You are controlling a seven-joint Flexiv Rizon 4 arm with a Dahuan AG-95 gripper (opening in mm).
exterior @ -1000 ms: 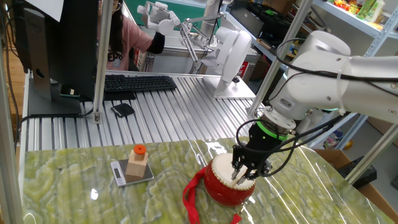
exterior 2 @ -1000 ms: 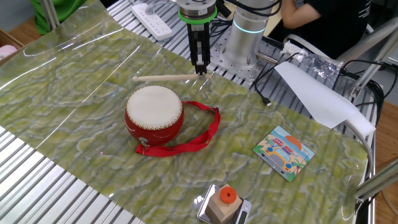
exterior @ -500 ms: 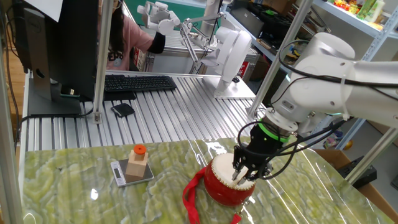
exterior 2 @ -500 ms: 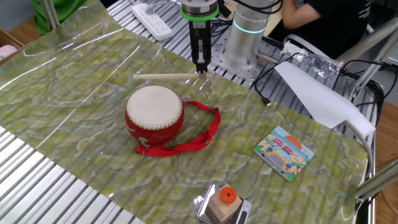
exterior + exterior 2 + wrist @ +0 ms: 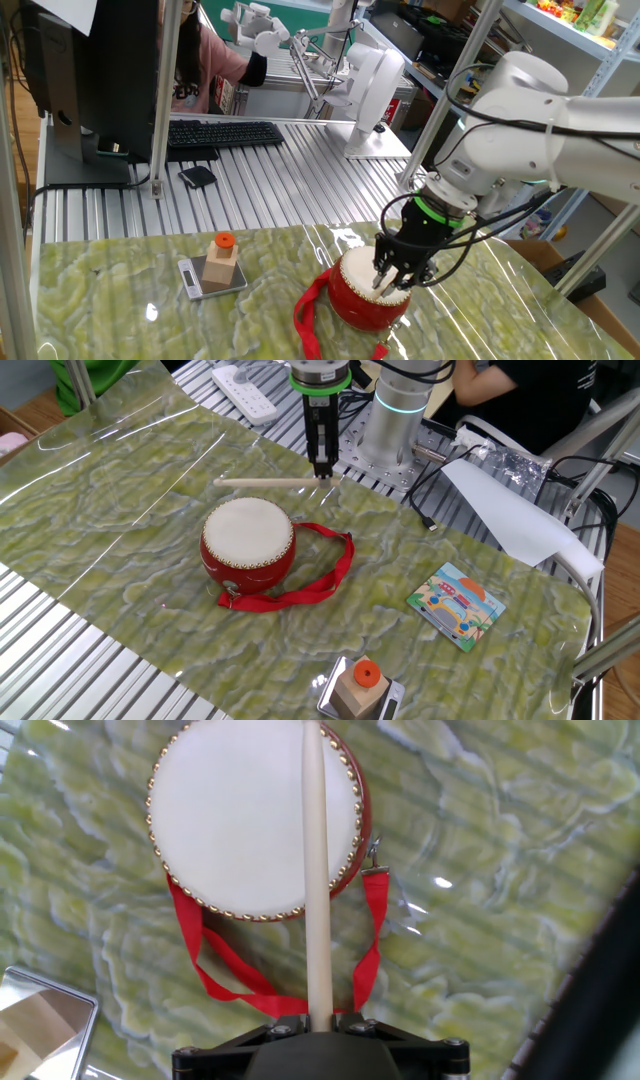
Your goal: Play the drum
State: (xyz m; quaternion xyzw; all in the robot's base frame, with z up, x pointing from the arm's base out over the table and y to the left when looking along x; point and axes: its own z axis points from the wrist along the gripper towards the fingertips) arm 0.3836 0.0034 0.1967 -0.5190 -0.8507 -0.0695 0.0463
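the gripper (image 5: 322, 468) hangs near the worktop's far edge in the other fixed view, its fingers pinched on one end of a pale wooden drumstick (image 5: 270, 483) that lies level, apart from the skin. the drum (image 5: 248, 545) sits near the middle of the green marbled worktop (image 5: 120, 490), its red ribbon strap (image 5: 325, 575) looped beside it. in the hand view the stick runs across the cream skin.

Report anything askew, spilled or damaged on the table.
Nothing looks damaged or spilled. The drum stands upright, skin intact; its ribbon trails loose over the mat. The end effector holds the stick level, above the table and clear of the skin. A booklet lies flat nearby.
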